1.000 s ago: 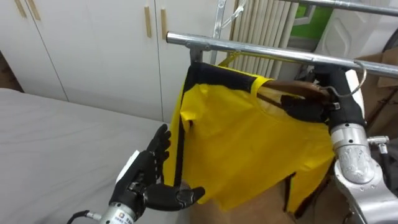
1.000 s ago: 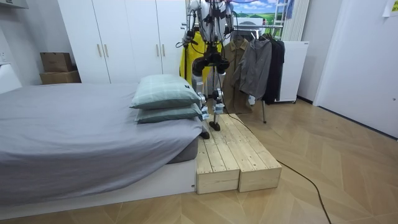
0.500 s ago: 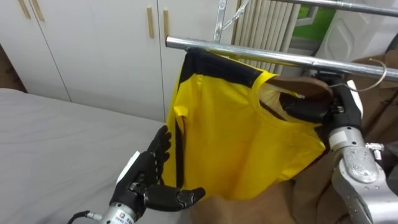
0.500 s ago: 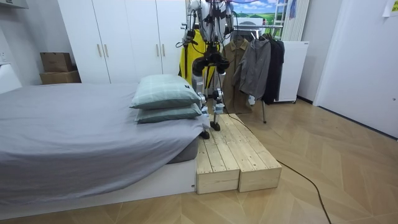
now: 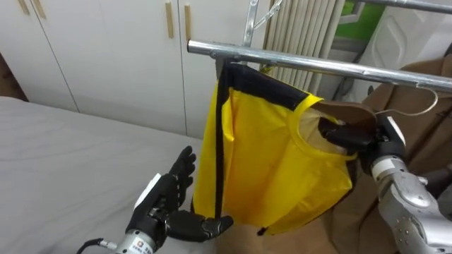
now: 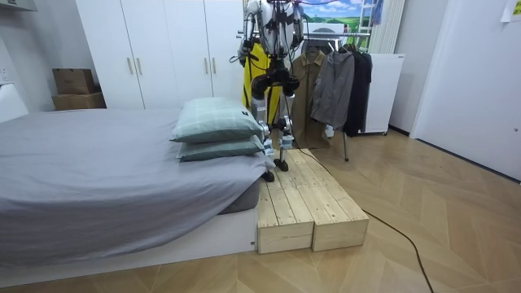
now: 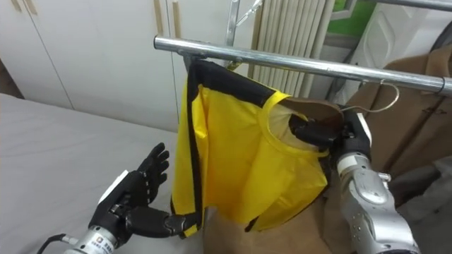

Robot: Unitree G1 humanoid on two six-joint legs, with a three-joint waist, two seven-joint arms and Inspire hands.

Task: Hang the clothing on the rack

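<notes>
Starting at the fingertips: my right hand [image 5: 346,135] has its dark fingers curled tight on the brown hanger in the collar of the yellow T-shirt with black trim [image 5: 272,162]. My left hand [image 5: 164,206] keeps its fingers straight and fanned apart, the thumb stretched toward the shirt's lower hem. I cannot tell whether the thumb touches the cloth.

The T-shirt hangs high, its top corner right at the shiny metal clothes rail [image 5: 304,62] near the bar's left end. Its black-edged shoulder runs down from there to my grip.

A brown garment [image 5: 434,130] hangs just beside it on the right. Behind the rail I see white wardrobe doors with wooden handles [image 5: 106,56] and a white ribbed radiator [image 5: 304,28]. A smooth grey bedspread [image 5: 63,162] lies below the left hand.

In the room view the robot stands upright on a low pale wooden platform [image 6: 305,199] beside the bed, next to two stacked green pillows [image 6: 216,122], facing the rack.

The right forearm rises from the lower right, wrist level at collar height. The left hand sits low, palm turned toward the shirt.
</notes>
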